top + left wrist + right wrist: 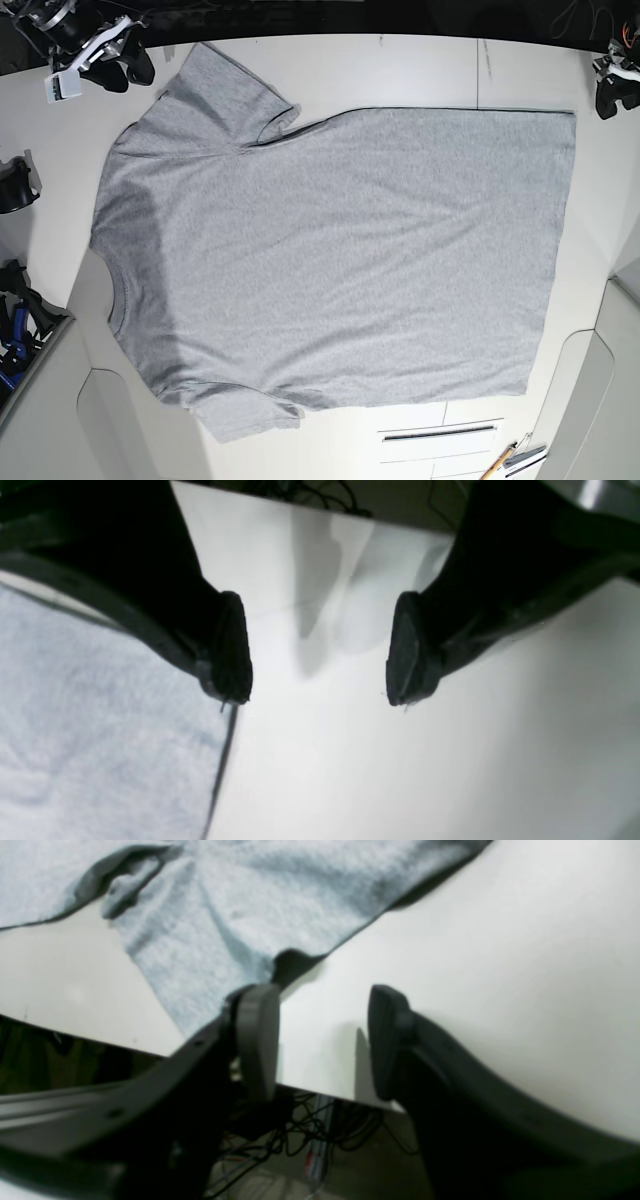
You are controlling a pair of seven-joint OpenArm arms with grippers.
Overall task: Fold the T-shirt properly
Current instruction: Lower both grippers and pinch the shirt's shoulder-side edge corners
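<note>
the left gripper (318, 650) is seen in its wrist view with the jaws well apart and nothing caught between them; only bare white table (425, 760) lies in the gap, crossed by soft shadows. to the side of one dark fingertip (231, 650) the t-shirt (90, 730) is found, its straight edge running away from just under that tip, so the cloth is just beside the gripper but not gripped. whether the tip touches the cloth cannot be told.

the right gripper (320, 1040) is likewise held apart, empty, above the table's edge (320, 1092), with tangled cables (305, 1135) seen below and behind it. just past one finger pad (257, 1037) a sleeve of the t-shirt (240, 910) is spread, its hem nearest that pad, the rest of the grey cloth lying farther out from the gripper.

in the base view the left gripper (607, 97) is placed at the far right corner, just off the shirt's hem corner, and the right gripper (112, 62) at the far left, just beside the upper sleeve. between and beyond them the t-shirt (340, 260) is laid flat, plain side up, neck toward the right gripper's side and hem toward the left gripper's side.
</note>
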